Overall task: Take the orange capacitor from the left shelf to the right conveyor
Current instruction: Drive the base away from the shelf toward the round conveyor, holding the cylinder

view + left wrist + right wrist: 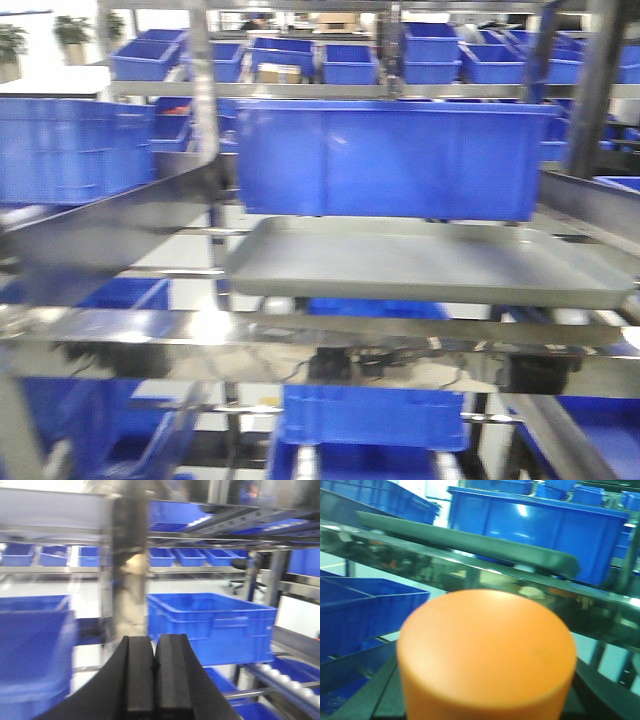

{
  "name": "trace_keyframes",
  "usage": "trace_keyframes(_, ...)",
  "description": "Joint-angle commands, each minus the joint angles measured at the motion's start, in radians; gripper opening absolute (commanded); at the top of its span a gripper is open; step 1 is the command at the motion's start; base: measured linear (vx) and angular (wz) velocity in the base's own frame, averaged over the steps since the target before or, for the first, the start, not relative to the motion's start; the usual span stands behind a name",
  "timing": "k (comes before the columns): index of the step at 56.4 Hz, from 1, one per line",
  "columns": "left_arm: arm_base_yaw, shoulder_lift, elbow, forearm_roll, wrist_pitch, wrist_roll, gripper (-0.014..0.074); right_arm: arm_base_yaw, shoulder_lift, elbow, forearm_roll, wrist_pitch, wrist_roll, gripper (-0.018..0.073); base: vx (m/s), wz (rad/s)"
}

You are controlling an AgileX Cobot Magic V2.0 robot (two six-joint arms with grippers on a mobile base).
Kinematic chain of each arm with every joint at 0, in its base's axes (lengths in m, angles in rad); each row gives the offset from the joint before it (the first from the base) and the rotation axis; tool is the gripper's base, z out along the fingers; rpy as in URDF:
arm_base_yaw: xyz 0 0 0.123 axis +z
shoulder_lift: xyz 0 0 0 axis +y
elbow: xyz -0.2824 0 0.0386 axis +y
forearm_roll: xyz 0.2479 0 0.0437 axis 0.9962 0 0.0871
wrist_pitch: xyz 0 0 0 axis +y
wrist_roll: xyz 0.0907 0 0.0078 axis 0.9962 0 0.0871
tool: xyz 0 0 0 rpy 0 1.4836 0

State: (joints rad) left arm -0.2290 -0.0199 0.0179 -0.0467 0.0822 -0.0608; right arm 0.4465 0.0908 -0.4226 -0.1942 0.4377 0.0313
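Your right hand (pixel 487 702) grips the capacitor (pixel 485 650), long axis pointing back along the hand, in front of the shelf (pixel 445 566); your left hand (pixel 155 680) is closed empty; the conveyor isn't in view.

Left gripper (pixel 154 647): two matte black fingers (pixel 140 680), long flat rectangular pad faces, squared tips. Lengthwise ridge line on each, dividing pad face from outer flank. Flanks smooth black, flaring in a curve toward wide base.

Right gripper (pixel 487 700): only slivers show at lower corners. Left sliver (pixel 367 692) dark grey-black, flat, with lengthwise grooves. Right sliver black, curved edge. Both blurred, finer detail unclear.
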Motion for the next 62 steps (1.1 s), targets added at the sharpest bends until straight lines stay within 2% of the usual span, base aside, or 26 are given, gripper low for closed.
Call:
trace_keyframes(1,-0.008,-0.004,-0.030,-0.005,-0.082,-0.006,-0.0006,-0.007,0.020,-0.025,-0.018,-0.089,0.001,-0.0008,-0.08,0.32)
trace_keyframes(16,-0.008,-0.004,-0.030,-0.005,-0.082,-0.006,-0.0006,-0.007,0.020,-0.025,-0.017,-0.090,0.001,-0.0008,-0.11,0.47)
trace_keyframes(62,-0.008,-0.004,-0.030,-0.005,-0.082,-0.006,-0.0006,-0.007,0.020,-0.025,-0.017,-0.090,0.001,-0.0008,-0.17,0.68)
